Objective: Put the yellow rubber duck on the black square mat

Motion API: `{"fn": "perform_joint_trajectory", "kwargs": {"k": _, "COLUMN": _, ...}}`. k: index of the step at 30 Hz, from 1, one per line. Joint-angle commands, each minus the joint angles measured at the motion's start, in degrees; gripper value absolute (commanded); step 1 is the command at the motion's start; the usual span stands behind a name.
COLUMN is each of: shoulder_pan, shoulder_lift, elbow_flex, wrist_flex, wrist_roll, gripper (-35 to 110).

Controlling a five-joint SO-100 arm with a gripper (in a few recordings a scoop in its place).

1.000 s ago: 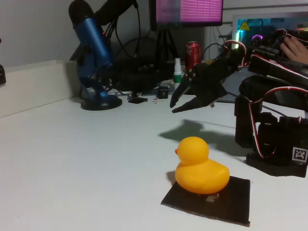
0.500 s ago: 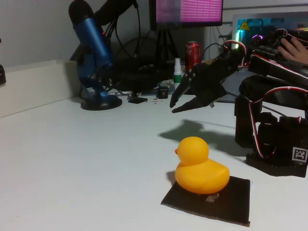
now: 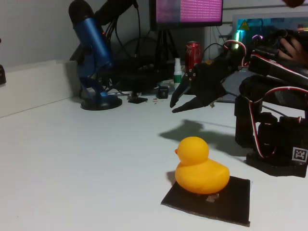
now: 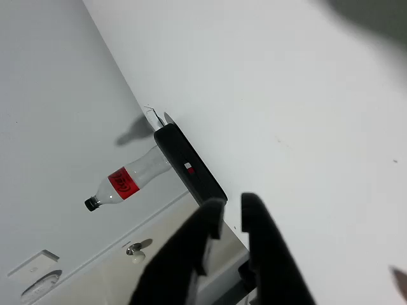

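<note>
Duck on mat, claw raised behind it

In the fixed view the duck (image 3: 199, 166) sits on the left part of the mat (image 3: 231, 197), nearer the camera than the claw (image 3: 176, 105) and below it, apart from it; the microphone (image 3: 91, 53) stands left of the claw; the can (image 3: 193, 53) behind it; the arm's base (image 3: 276, 139) to its right.

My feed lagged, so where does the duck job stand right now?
Looks done: the glossy yellow rubber duck sits upright on the thin black square mat, towards its left side. The black two-finger hand is raised behind it, empty, fingers slightly apart. Nothing seems left except parking the arm.
</note>
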Motion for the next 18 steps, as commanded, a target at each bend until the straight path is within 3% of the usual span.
{"fn": "perform_joint_trajectory", "kwargs": {"k": 1, "shoulder_pan": 1.1, "shoulder_lift": 1.2, "elbow_flex": 0.9, "wrist_flex": 0.5, "wrist_roll": -0.2, "gripper": 3}}
{"fn": "perform_joint_trajectory", "kwargs": {"k": 18, "shoulder_pan": 0.8, "shoulder_lift": 1.2, "elbow_flex": 0.9, "wrist_flex": 0.6, "wrist_roll": -0.2, "gripper": 3}}
